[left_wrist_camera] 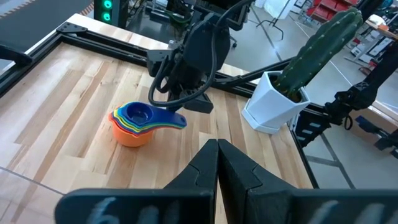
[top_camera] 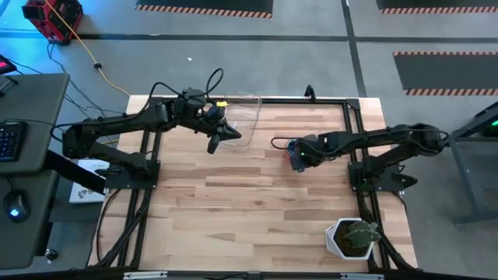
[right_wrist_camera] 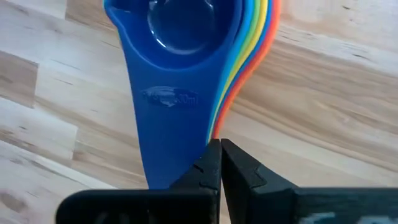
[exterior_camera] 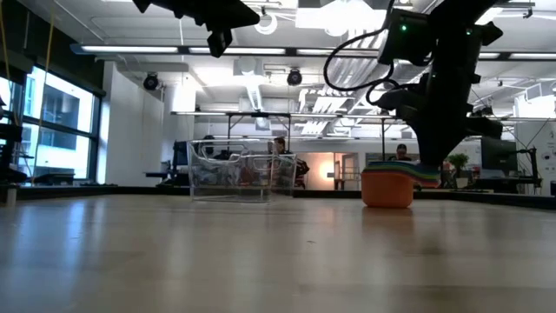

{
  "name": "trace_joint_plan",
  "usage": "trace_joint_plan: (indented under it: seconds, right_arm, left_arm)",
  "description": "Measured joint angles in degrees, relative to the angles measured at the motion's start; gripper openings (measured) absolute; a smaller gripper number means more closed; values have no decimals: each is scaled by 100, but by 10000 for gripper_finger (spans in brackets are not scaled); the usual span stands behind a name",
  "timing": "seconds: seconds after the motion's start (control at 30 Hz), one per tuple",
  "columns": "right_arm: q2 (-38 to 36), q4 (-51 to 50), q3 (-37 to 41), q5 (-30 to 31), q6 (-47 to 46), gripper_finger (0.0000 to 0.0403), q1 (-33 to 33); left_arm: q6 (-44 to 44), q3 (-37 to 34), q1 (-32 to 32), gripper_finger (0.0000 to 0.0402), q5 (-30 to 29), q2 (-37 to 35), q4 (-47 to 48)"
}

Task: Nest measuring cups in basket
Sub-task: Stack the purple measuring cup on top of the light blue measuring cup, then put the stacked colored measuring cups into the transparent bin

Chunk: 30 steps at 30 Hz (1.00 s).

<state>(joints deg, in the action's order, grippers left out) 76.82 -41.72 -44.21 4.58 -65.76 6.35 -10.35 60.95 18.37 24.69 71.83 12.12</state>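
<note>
The measuring cups [left_wrist_camera: 134, 121] stand nested in one stack on the wooden table, orange at the bottom and blue on top. Their flat handles [right_wrist_camera: 168, 106] are fanned together. The stack rests on the orange cup's base [exterior_camera: 387, 196]. My right gripper [right_wrist_camera: 219, 152] is shut and points steeply down beside the handles' free ends. The clear basket [top_camera: 245, 117] stands on the table toward the far edge, left of the cups. My left gripper [top_camera: 212, 146] hangs shut in the air by the basket's near side, high above the table [exterior_camera: 220, 42]. My right gripper's shut fingertips [right_wrist_camera: 211, 163] come from above, right at the side edge of the stacked handles [right_wrist_camera: 219, 121] near their free end. Nothing lies between the fingers. I cannot tell whether they touch the handles. The cups stand upright on the table.
A white pot with a green cactus [top_camera: 350, 237] stands at the table's near right corner. Black frame rails [top_camera: 354, 132] run along the table's left, right and far edges. Bare wood lies in the middle and near part of the table [top_camera: 233, 210].
</note>
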Motion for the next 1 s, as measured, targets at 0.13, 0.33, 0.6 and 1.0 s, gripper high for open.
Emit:
trace_joint_plan:
  seconds: [0.13, 0.33, 0.6, 1.0]
  right_arm:
    - [0, -183, 0, 36, 29, 0, 0]
    - [-375, -1010, 0, 136, 364, 0, 119]
    - [-1448, -423, 724, -76, 1010, 0, 628]
    - [-3953, 3301, 3342, -651, -984, 3, 892]
  left_arm:
    - [2, 2, -2, 0, 0, 0, 0]
    - [1, 1, -2, 0, 4, 0, 4]
    - [-4, -1, 0, 0, 17, 0, 33]
    - [-142, 1, -2, 0, -223, 0, 45]
